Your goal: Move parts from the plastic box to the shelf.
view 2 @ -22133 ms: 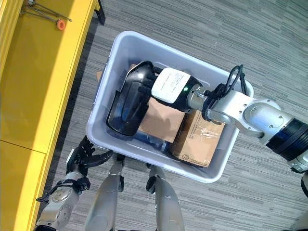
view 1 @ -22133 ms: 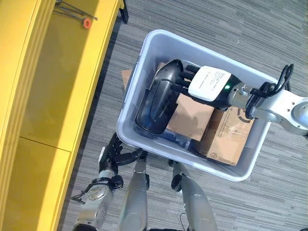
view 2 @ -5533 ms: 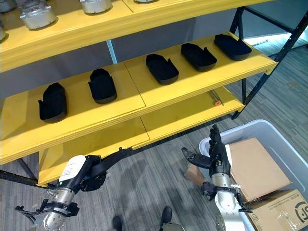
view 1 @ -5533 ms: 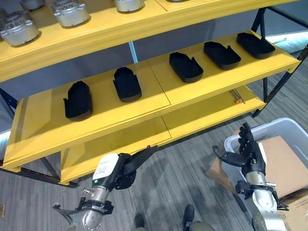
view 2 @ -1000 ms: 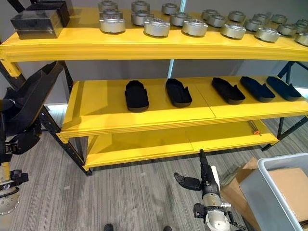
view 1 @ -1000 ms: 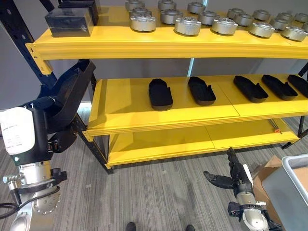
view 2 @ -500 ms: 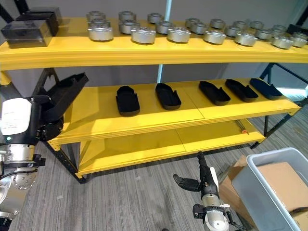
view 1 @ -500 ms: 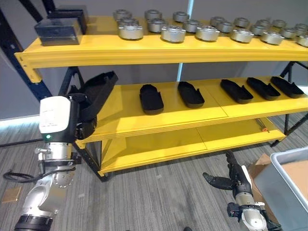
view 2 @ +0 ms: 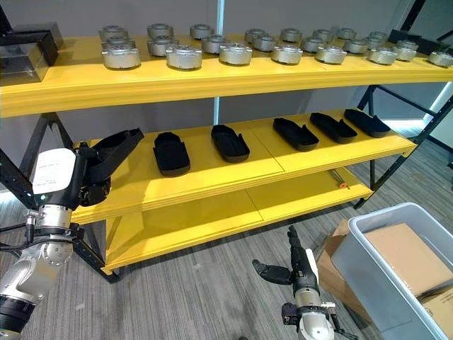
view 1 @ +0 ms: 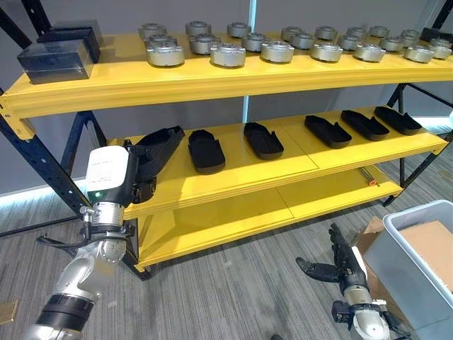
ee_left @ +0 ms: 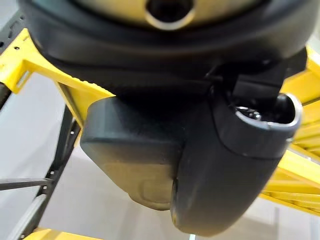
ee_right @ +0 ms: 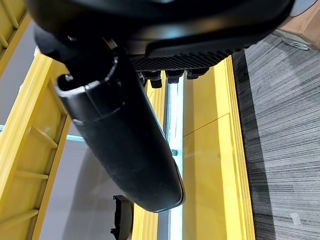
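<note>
My left hand (view 1: pixel 139 185) is shut on a long black shell-shaped part (view 1: pixel 160 144), holding it tilted just above the left end of the yellow middle shelf (view 1: pixel 233 173). In the left wrist view its thumb (ee_left: pixel 235 165) curls over the part (ee_left: pixel 132 160). Several similar black parts lie in a row on that shelf, the nearest (view 1: pixel 207 150) right beside the held one. The grey plastic box (view 1: pixel 417 212) stands on the floor at the right with cardboard (view 1: pixel 433 244) in it. My right hand (view 1: pixel 341 268) hangs low and open above the floor, holding nothing.
The top shelf carries several round metal parts (view 1: pixel 226 53) and a dark case (view 1: pixel 56 57) at its left end. A dark steel post (view 1: pixel 42 166) stands by my left arm. A brown cardboard piece (view 1: pixel 369 237) lies by the box. The lower shelf (view 1: pixel 233 216) has a thin metal rod with an orange tip toward its right end.
The view has swung to the right. My left hand has carried the black part in over the middle shelf's left end, closer to the nearest part. The right hand has stayed low and open.
</note>
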